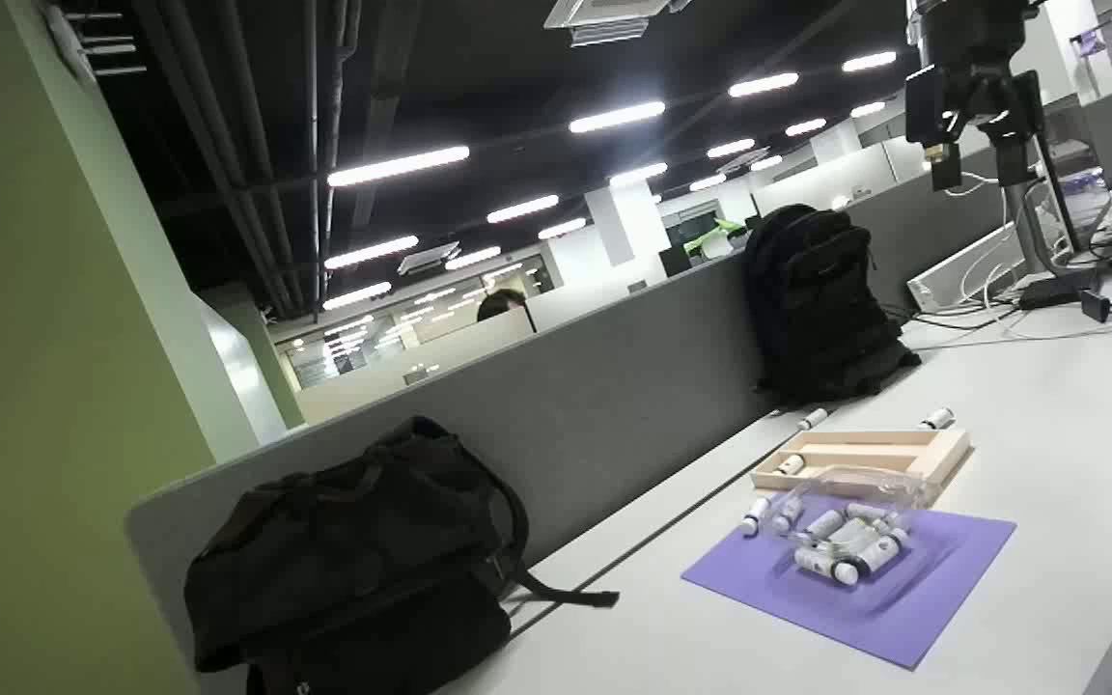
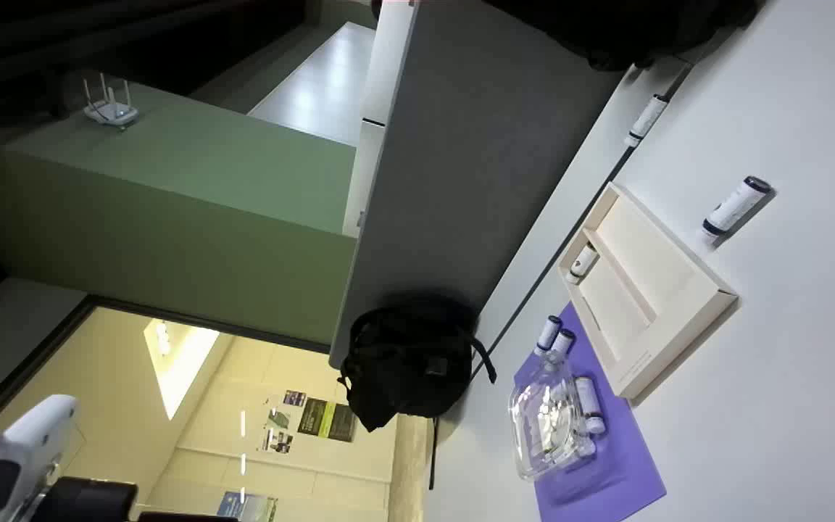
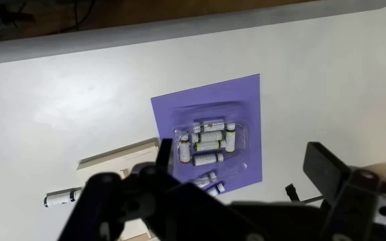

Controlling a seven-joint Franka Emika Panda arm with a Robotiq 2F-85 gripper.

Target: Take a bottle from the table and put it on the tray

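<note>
While one bottle (image 2: 583,262) is lying in a compartment of the wooden tray (image 2: 649,254), we're seeing two more bottles (image 2: 736,209) lying near it on the counter (image 2: 809,348). Other bottles (image 3: 208,159) are lying in a clear container (image 2: 526,435) on the purple mat (image 3: 213,93) beside the tray. Our hand (image 3: 241,154) is hanging well above, spread wide.

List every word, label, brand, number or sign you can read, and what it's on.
None can be read in any view.
Bottles: printed, but too small to read.
Tray, outer side: faint print, too small and blurred to read.
Wall posters: any text too small to read.
</note>
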